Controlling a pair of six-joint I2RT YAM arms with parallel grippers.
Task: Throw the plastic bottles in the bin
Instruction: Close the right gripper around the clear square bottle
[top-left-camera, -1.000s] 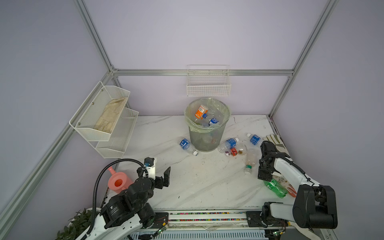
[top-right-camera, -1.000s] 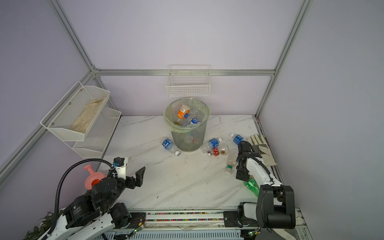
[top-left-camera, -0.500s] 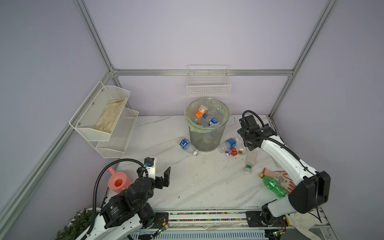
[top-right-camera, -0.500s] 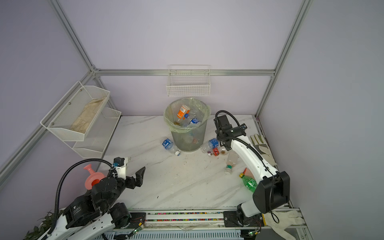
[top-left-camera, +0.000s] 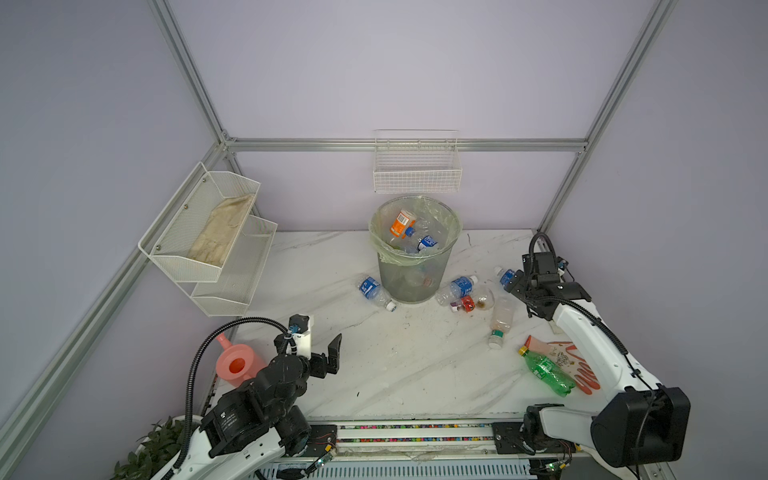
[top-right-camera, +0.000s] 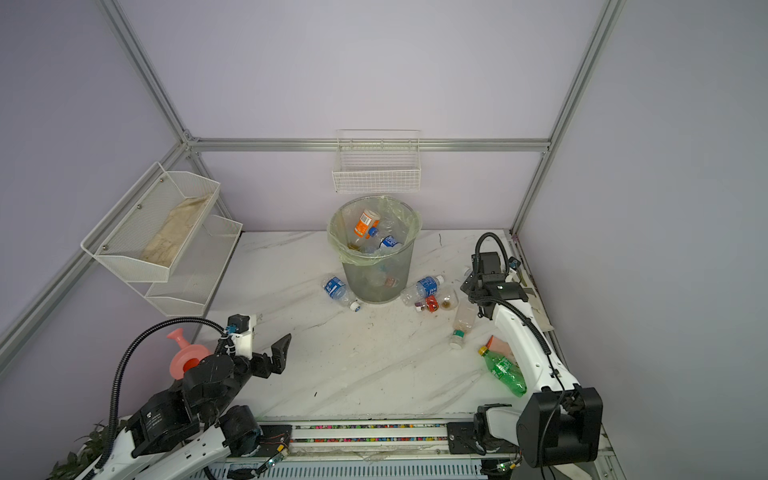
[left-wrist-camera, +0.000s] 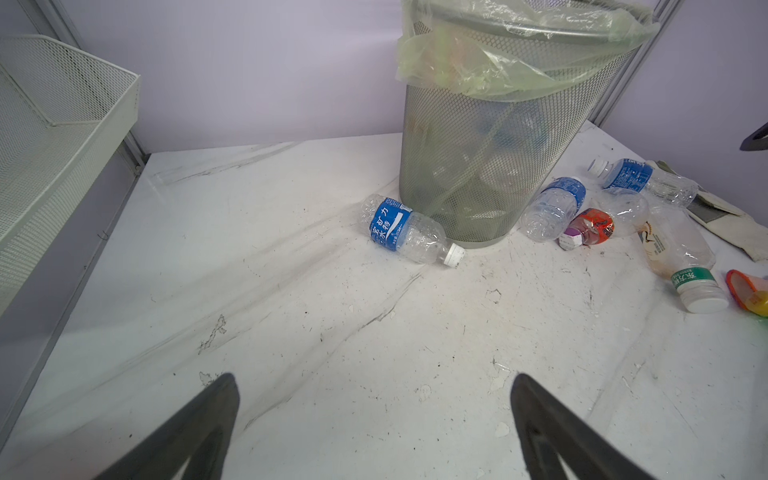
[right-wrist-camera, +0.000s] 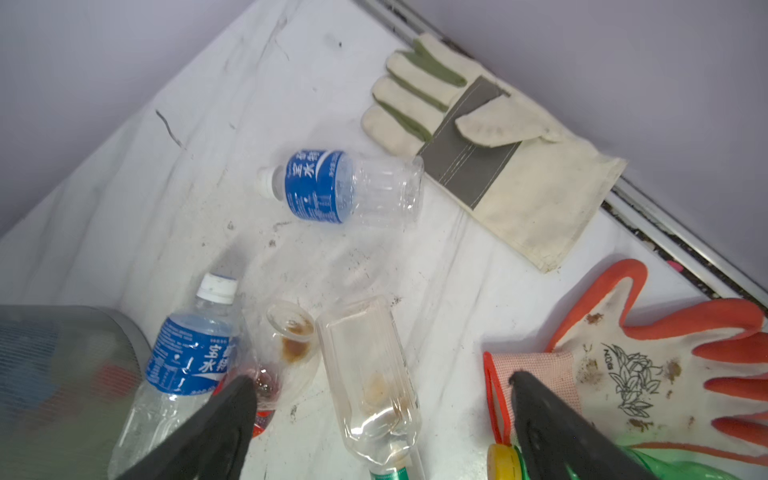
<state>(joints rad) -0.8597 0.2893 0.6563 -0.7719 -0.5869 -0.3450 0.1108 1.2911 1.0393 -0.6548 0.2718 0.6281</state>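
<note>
1. white two-tier rack (top-left-camera: 216, 249) on left wall; pink watering can (top-left-camera: 237, 365) at near-left edge of table (top-left-camera: 332, 266)
2. left gripper (left-wrist-camera: 372, 384) near left over bare table, jaws spread wide, nothing in them
3. first blue-label bottle (top-left-camera: 374, 291) lies on its side just left of bin (top-left-camera: 409, 282) base
4. bin stands far centre, under white wire basket (top-left-camera: 417, 174); orange-label bottle (top-left-camera: 402, 223) and other bottles inside
5. just right of bin, lying bunched on table: second blue-label bottle (top-left-camera: 459, 287), red-label bottle (top-left-camera: 466, 304), stained clear bottle (top-left-camera: 484, 298)
6. green-band bottle (top-left-camera: 500, 320) lies nearer, white cap toward near side
7. right gripper (right-wrist-camera: 380, 380) hovers at far right over these, jaws wide apart, empty; third blue-label bottle (right-wrist-camera: 340, 187) on table beside white glove (right-wrist-camera: 498, 153)
8. green-tinted bottle (top-left-camera: 548, 372) near right, touching orange glove (top-left-camera: 584, 370)
</note>
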